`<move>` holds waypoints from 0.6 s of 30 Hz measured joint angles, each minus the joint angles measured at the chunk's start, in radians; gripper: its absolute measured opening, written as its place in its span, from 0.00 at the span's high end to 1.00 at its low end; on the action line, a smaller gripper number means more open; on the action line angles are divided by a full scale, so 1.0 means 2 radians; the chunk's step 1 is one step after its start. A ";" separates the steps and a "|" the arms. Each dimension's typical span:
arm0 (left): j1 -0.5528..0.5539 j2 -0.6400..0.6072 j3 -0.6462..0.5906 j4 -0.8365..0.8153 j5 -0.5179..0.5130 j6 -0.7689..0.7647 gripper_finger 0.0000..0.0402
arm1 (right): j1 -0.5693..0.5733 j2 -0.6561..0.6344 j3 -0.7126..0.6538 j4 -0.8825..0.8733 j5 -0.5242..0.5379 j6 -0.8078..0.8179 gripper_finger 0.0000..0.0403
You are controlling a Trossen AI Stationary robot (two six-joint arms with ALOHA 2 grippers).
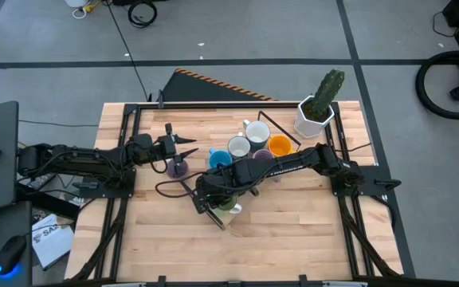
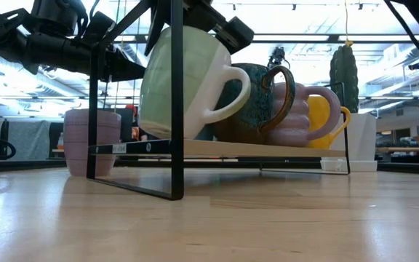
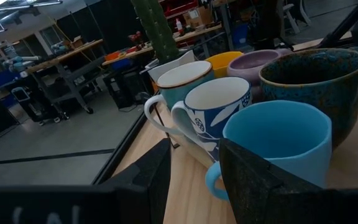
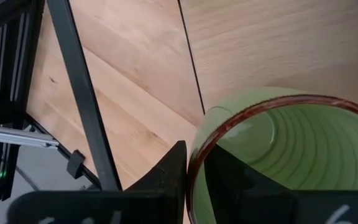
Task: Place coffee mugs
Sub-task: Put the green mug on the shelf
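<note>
My right gripper is shut on the pale green mug at the near left end of a low black-framed wooden shelf. Behind it on the shelf stand the dark brown mug, a lavender mug and the orange mug. The blue mug, a white mug with a blue pattern and a pale mug show past my open left gripper, which hovers left of them. A second lavender mug stands on the table by its base. My right gripper pinches the green mug's rim, one finger inside the mug and one outside. It comes from above. The mug is tilted with its handle toward the other mugs. Its base is at the shelf board; touching or just above, I cannot tell.
A white faceted pot with a green cactus stands at the table's far right. The shelf's black frame legs rise near the green mug. Bare wooden tabletop lies toward the near edge.
</note>
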 joint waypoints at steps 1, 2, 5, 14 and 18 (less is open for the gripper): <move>0.000 0.000 0.000 0.000 0.000 0.000 0.65 | 0.000 0.000 0.000 0.002 0.000 0.000 0.85; 0.000 0.000 0.000 0.000 0.000 0.000 0.65 | 0.000 0.000 0.000 0.003 0.000 -0.001 0.85; 0.000 0.000 0.000 0.000 0.000 0.000 0.65 | 0.000 0.000 0.000 0.007 0.000 -0.009 0.85; 0.000 0.000 0.000 -0.009 0.000 -0.001 0.65 | 0.000 0.000 0.000 0.007 0.000 -0.021 0.77; 0.000 0.000 0.000 -0.017 0.000 -0.004 0.65 | -0.001 0.000 0.000 0.007 -0.004 -0.021 0.68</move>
